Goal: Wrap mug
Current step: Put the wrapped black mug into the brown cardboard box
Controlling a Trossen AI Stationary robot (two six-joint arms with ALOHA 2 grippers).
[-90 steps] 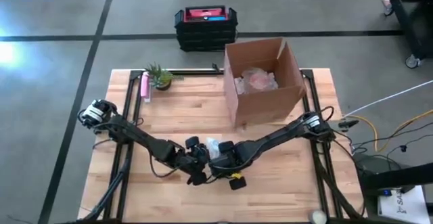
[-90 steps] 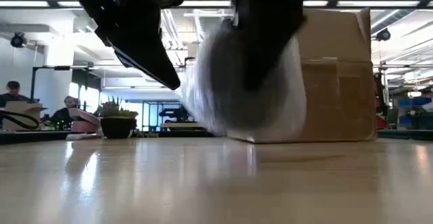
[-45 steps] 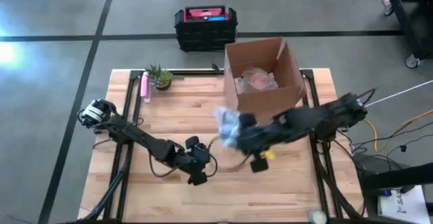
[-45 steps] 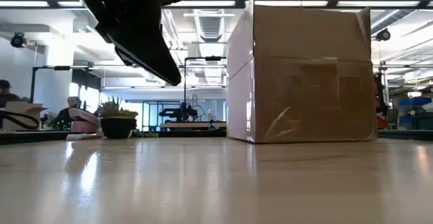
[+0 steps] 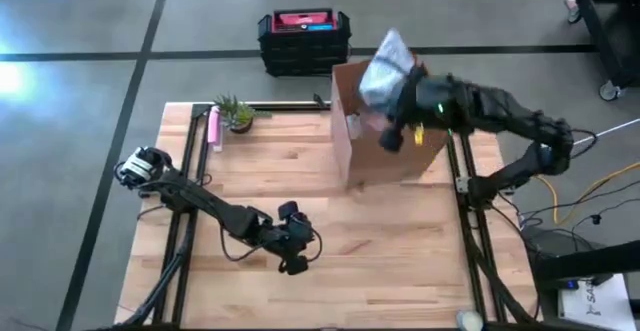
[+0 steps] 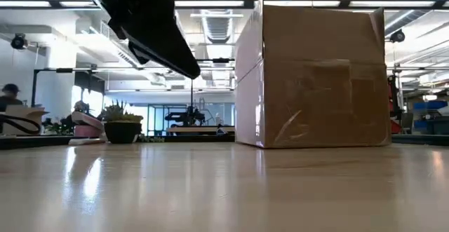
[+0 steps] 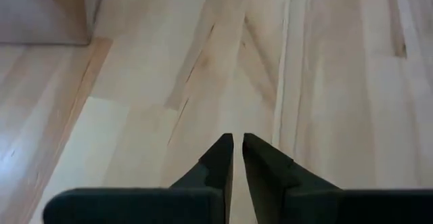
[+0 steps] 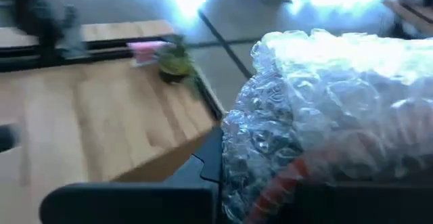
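Note:
The mug is a bundle of clear bubble wrap [image 5: 385,61] with some red showing through [image 8: 284,180]. My right gripper [image 5: 400,93] is shut on it, high above the far left corner of the open cardboard box [image 5: 352,166]. Another wrapped item [image 5: 353,123] lies inside the box. My left gripper [image 5: 296,253] hovers low over bare wood near the table's front middle. Its fingers [image 7: 222,158] are shut with nothing between them. My right gripper holds the bubble-wrapped bundle by its side [image 8: 245,149], with one dark finger [image 8: 211,160] showing against the wrap and the other hidden behind the bundle. The bundle is lifted clear, above the box's rim.
A small potted plant [image 5: 237,113] and a pink object [image 5: 213,129] stand at the far left of the table. A black and red case [image 5: 303,39] sits on the floor beyond it. Bare wood lies left of and in front of the box [image 6: 316,78].
My right gripper has carried the wrapped bundle from beside my left gripper at the front middle, up off the table and toward the far right, until it is above the box. The bundle has risen almost out of the low view.

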